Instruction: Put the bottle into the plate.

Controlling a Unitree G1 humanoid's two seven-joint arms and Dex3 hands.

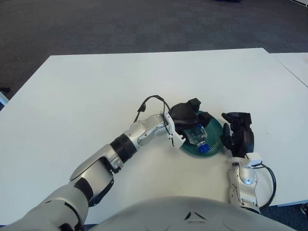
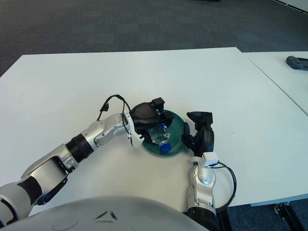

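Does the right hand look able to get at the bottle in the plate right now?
Probably yes. The right hand shows just beside the green plate, and the bottle lies on its side there, blue cap end uncovered. The left hand covers the bottle's far end, though.

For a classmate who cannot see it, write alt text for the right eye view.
The robot's left hand holds a clear bottle with a blue cap lying in a green plate on a white table. Its right hand shows just right of the plate.
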